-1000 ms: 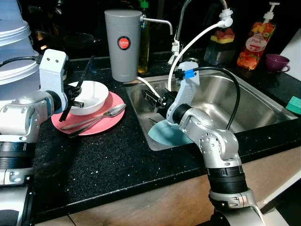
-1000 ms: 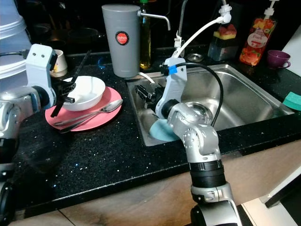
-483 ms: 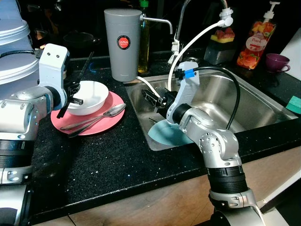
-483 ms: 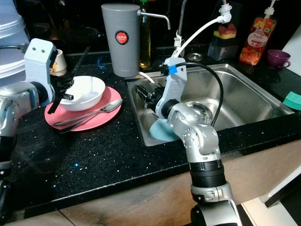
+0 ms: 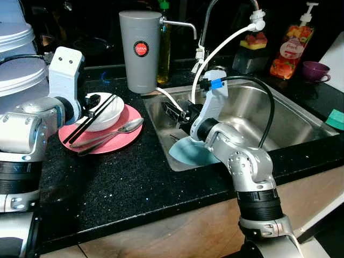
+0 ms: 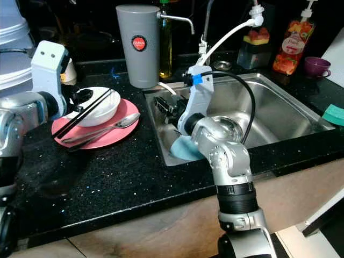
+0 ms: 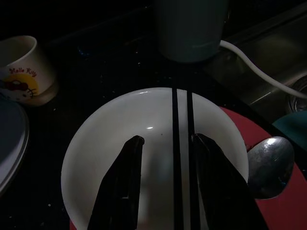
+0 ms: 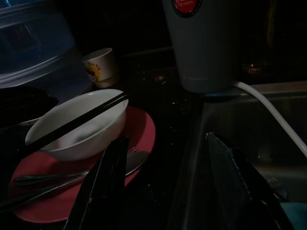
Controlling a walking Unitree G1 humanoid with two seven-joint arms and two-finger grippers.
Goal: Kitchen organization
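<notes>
fingers of the left gripper [image 7: 165, 187] are spread apart over the white bowl [image 5: 102, 111], gripping nothing; the pair of black chopsticks [image 5: 88, 119] lies across the bowl's rim, running from about 1 o'clock down to 7 o'clock, its low end over the pink plate [image 5: 115, 141]. resting them on the rim probably keeps the tips off the desk [image 5: 123, 183] and stacks the dirty things as one pile. two spoons [image 5: 110, 132] lie on the plate at the bowl's 5 o'clock side.

the right gripper [image 8: 168, 187] hangs at the sink's [image 5: 279, 115] near-left corner, fingers parted and empty, pointed toward the plate, likely waiting to take the stack. a teal plate [image 5: 191, 153] leans inside the sink under that arm. a grey canister [image 5: 141, 51] stands at the bowl's 1 o'clock.

next step, as i judge it, is moving the pile toward the sink; the loose chopsticks could roll off.
</notes>
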